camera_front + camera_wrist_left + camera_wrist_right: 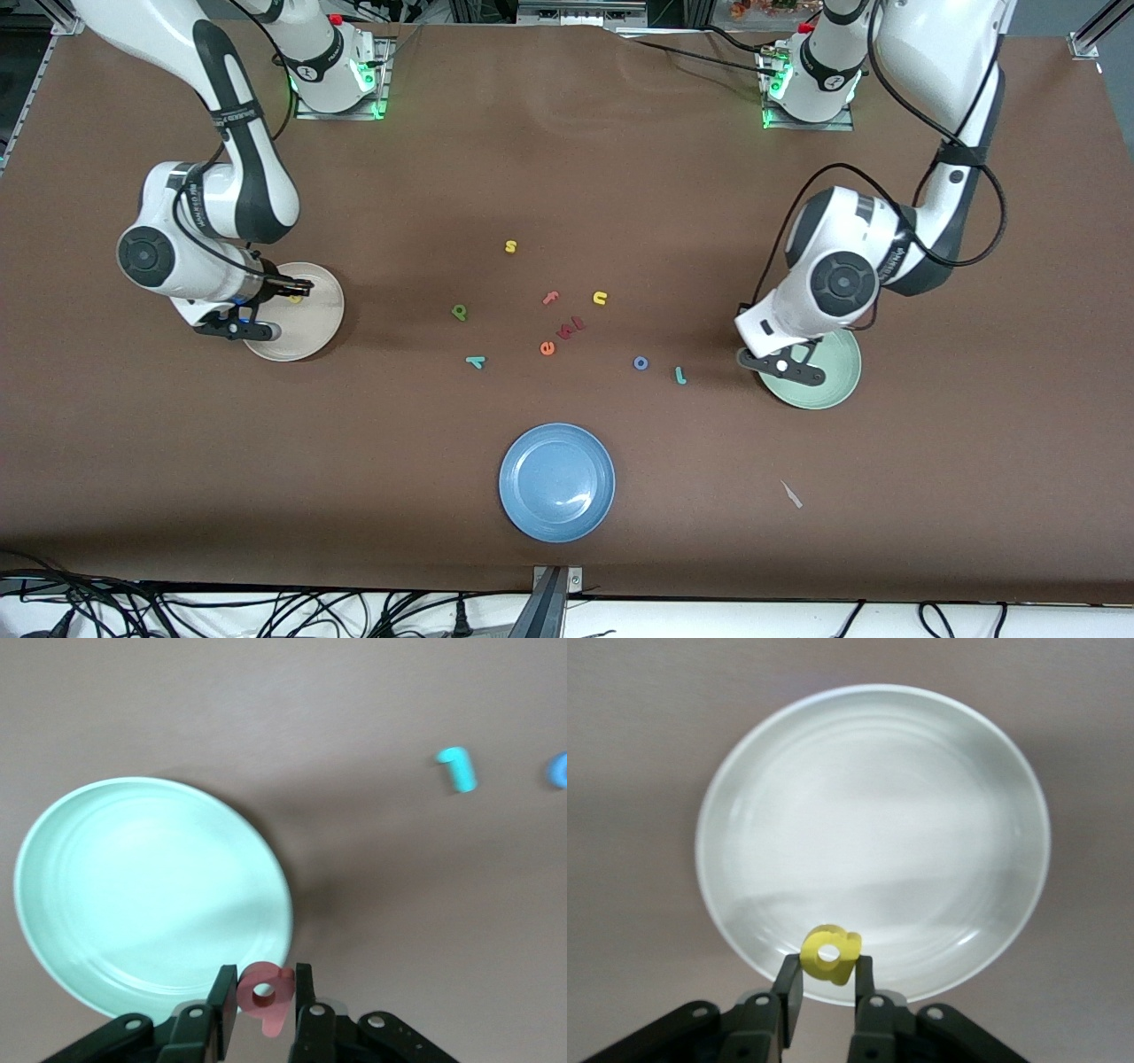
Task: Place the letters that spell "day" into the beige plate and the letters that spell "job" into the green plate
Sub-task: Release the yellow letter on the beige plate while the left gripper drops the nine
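The left gripper [262,997] is pinching the red "b" [265,992] at the green plate's [106,895] rim; the right gripper [827,985] is pinching the yellow "a" [829,952] over the beige plate [877,797].

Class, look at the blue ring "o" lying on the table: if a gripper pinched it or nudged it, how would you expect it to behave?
The blue "o" lies flat on the brown table, so it probably slides rather than rolls when nudged. It looks tiny beside the green plate, so likely very light. The similar red "b" keeps its shape between the left gripper's fingers, suggesting stiffness.
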`<action>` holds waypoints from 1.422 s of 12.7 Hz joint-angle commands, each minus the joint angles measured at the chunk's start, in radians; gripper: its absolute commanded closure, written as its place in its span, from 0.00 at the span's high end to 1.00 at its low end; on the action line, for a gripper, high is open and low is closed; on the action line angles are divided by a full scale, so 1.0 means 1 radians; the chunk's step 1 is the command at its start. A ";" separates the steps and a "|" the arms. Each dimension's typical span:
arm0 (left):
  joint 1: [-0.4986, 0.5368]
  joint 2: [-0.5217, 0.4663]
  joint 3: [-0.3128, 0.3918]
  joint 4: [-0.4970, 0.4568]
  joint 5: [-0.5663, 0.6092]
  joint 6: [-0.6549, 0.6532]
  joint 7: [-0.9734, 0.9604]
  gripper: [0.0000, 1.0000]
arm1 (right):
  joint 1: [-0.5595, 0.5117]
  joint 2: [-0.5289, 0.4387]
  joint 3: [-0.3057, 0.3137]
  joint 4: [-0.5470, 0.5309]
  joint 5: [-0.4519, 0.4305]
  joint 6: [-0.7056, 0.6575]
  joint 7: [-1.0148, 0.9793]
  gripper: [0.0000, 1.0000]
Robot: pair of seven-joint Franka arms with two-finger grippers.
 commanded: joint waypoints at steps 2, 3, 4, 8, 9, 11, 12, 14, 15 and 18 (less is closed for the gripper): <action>0.040 0.048 -0.008 -0.013 0.047 0.000 0.043 0.09 | 0.023 -0.012 0.015 0.028 0.015 -0.015 0.069 1.00; 0.045 0.065 -0.008 -0.013 0.071 0.002 0.043 0.09 | 0.040 -0.006 0.029 0.049 0.013 -0.028 0.121 1.00; 0.054 0.079 -0.008 -0.014 0.085 0.003 0.043 0.09 | 0.060 0.002 0.044 0.066 0.015 -0.029 0.153 1.00; 0.115 0.146 -0.009 -0.016 0.091 0.048 0.043 0.09 | 0.121 0.066 0.139 0.141 0.056 -0.001 0.311 1.00; 0.118 0.154 -0.008 -0.019 0.091 0.058 0.043 0.10 | 0.137 0.092 0.162 0.171 0.058 0.008 0.366 1.00; 0.118 0.163 -0.009 -0.025 0.090 0.071 0.040 0.30 | 0.178 0.138 0.179 0.212 0.058 0.043 0.425 1.00; 0.118 0.162 -0.009 -0.027 0.090 0.071 0.032 0.99 | 0.196 0.164 0.181 0.221 0.064 0.075 0.431 1.00; 0.118 0.148 -0.009 -0.024 0.090 0.059 0.030 1.00 | 0.241 0.205 0.181 0.238 0.085 0.141 0.466 1.00; 0.118 0.128 -0.009 -0.024 0.088 0.051 0.030 1.00 | 0.250 0.222 0.182 0.247 0.087 0.163 0.485 1.00; 0.114 0.067 -0.020 -0.001 0.073 -0.007 0.029 1.00 | 0.272 0.262 0.201 0.251 0.087 0.240 0.509 0.99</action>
